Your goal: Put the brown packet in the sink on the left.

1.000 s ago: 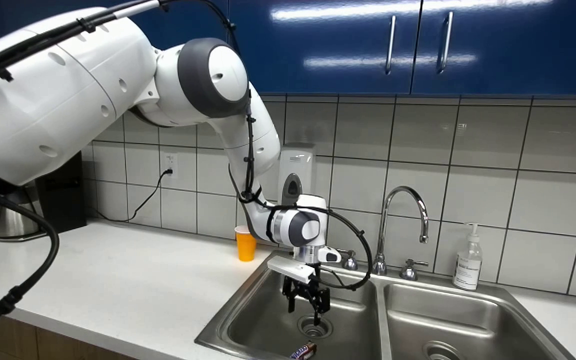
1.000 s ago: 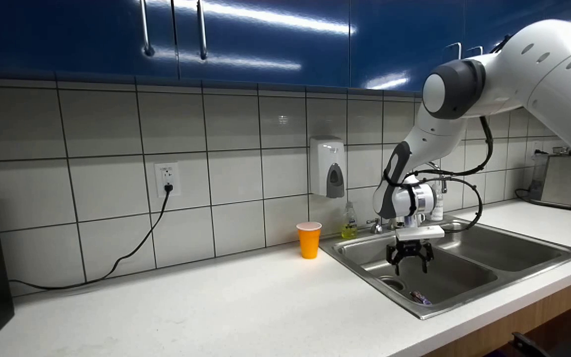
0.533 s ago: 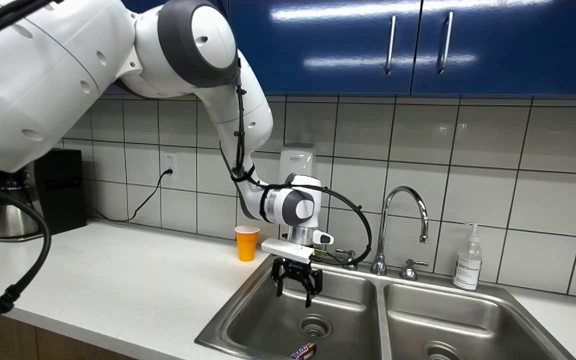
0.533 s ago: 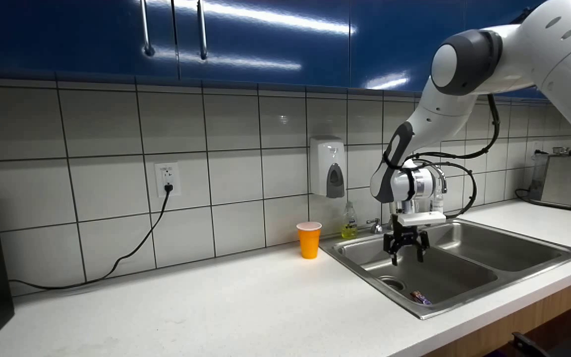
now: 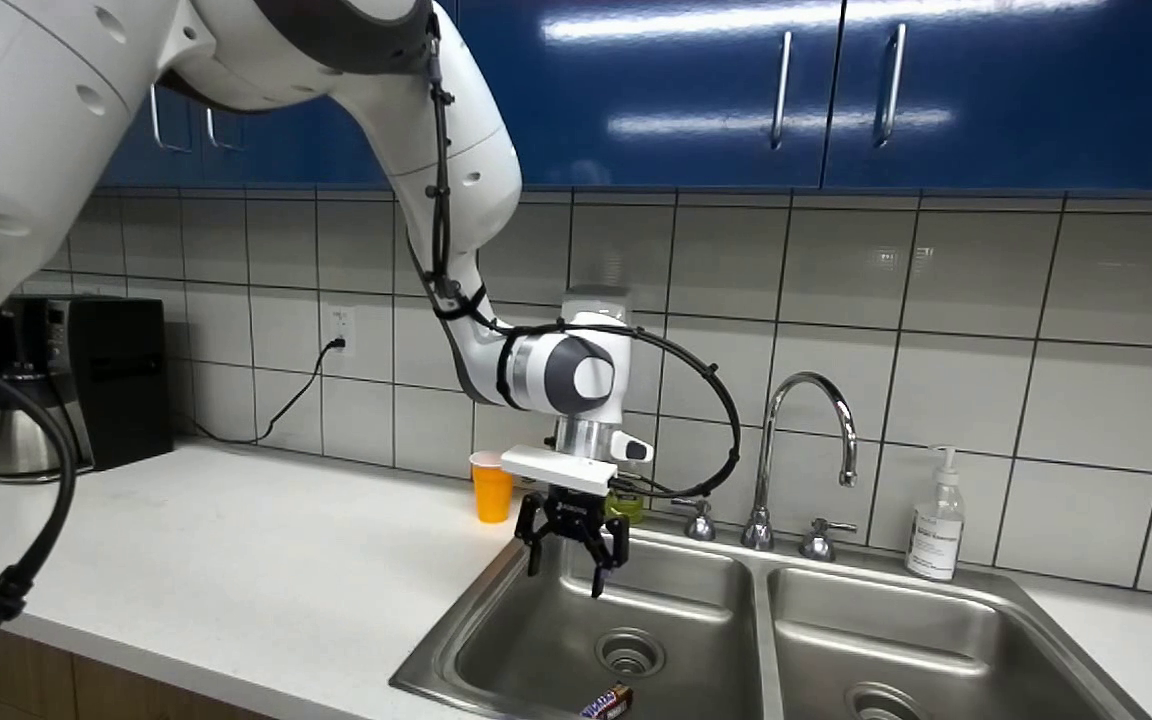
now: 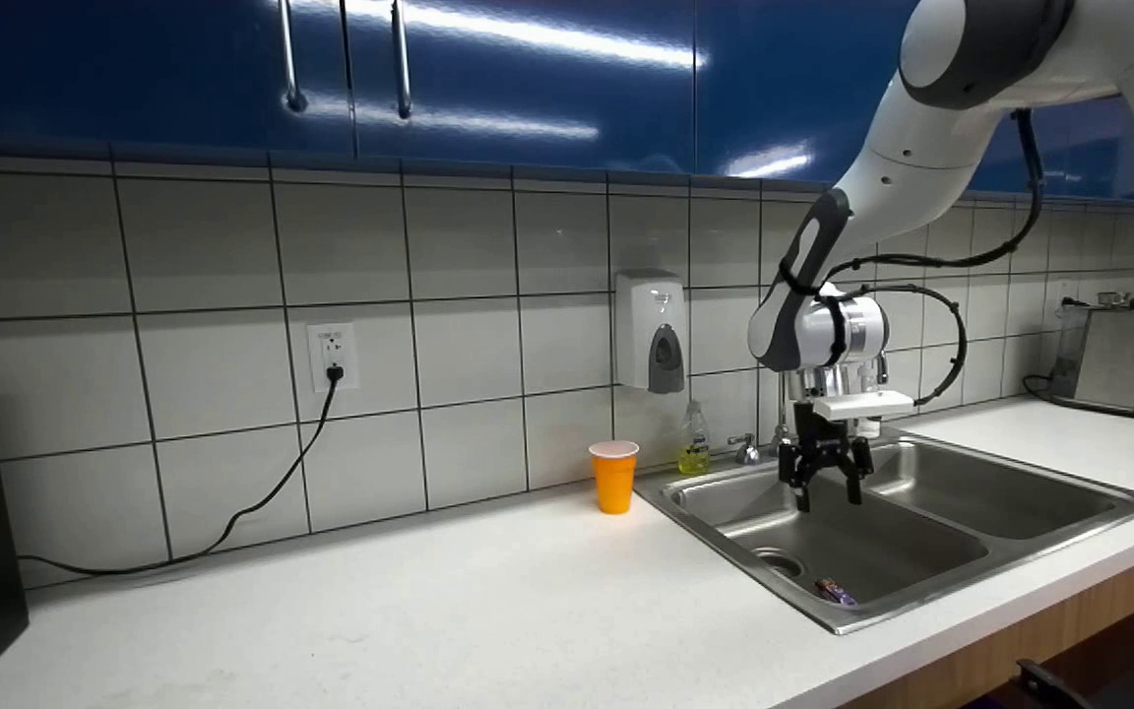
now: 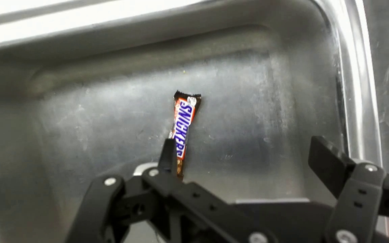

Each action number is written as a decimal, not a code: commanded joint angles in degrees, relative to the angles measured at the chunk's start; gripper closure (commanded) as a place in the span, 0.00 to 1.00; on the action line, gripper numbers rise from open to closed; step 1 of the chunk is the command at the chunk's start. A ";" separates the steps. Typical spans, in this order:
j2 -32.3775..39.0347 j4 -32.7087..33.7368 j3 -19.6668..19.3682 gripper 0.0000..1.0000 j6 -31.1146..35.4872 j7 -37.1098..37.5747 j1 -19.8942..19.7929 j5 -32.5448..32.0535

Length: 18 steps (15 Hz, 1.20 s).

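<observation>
The gripper (image 5: 566, 578) is held above the left basin (image 5: 696, 650), pointed downward, its fingers (image 7: 329, 163) spread wide with nothing pinched between them. The brown packet (image 7: 183, 128) is seen on the floor of that basin, toward the near side, laid down with its printed face turned up. In both exterior views it is placed nearer than the drain (image 5: 630, 653), and a clear gap is left between it and the fingers above; the overlap of one finger and the packet in the wrist view is best read as line of sight, not contact.

The wide spread of the fingers is judged to fit a finished release: the packet is wanted in the left basin, and there it is found, well apart from the divider (image 5: 766, 640). The raised position would likewise be explained by a wish not to drag or nudge the packet. The orange cup (image 5: 491, 488), stood upright on the counter (image 5: 236, 560) near the far left corner of the left basin, is judged to have no part in the task, though it could be knocked in a low leftward swing. Only a withdrawal upward appears to be called for.
</observation>
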 commanded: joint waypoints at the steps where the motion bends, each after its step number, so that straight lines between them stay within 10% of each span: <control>1: -8.23 -7.72 0.28 0.00 -1.91 -1.09 0.37 -2.43; 18: -20.93 -20.37 -0.42 0.00 -4.83 0.66 2.85 -10.86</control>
